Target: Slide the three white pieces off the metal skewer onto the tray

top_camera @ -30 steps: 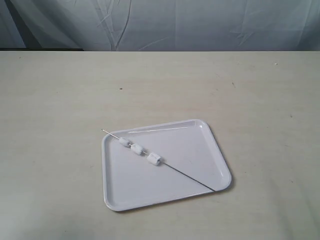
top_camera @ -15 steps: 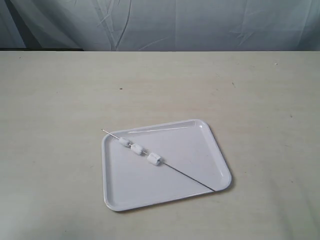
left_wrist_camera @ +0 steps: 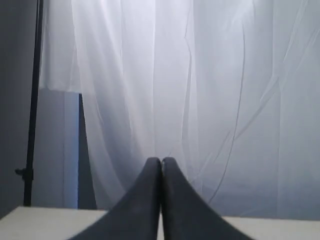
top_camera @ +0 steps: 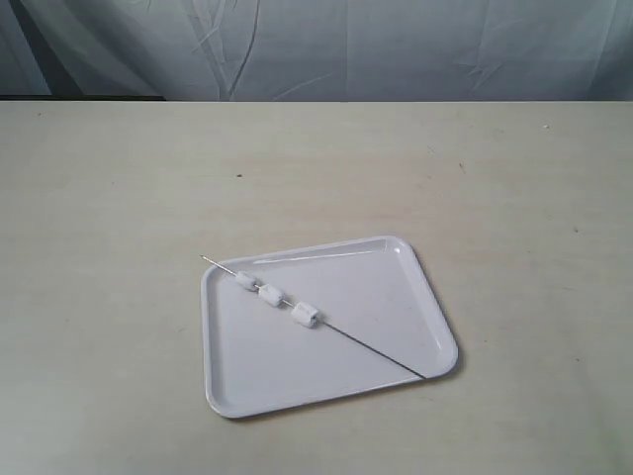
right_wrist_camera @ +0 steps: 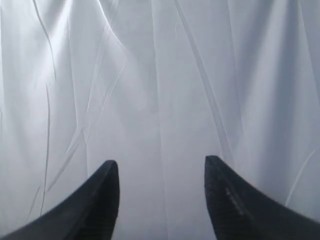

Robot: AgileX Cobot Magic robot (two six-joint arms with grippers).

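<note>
The white tray point(top_camera: 376, 287) lies on the table toward the front in the exterior view. Across it runs the thin metal skewer point(top_camera: 376, 351), from beyond the tray's far left corner to its near right corner. Three white pieces point(top_camera: 270, 294) are threaded on the skewer's left half, above the tray. Neither gripper appears in the exterior view. My left gripper point(left_wrist_camera: 161, 161) is shut, its black fingers pressed together and pointing at a white curtain. My right gripper point(right_wrist_camera: 162, 167) is open with nothing between its fingers, also facing the curtain.
The beige table point(top_camera: 119, 198) stretches around the tray on all sides. A wrinkled white curtain point(top_camera: 396, 49) hangs behind the table's far edge. A dark stand pole point(left_wrist_camera: 34, 100) shows in the left wrist view.
</note>
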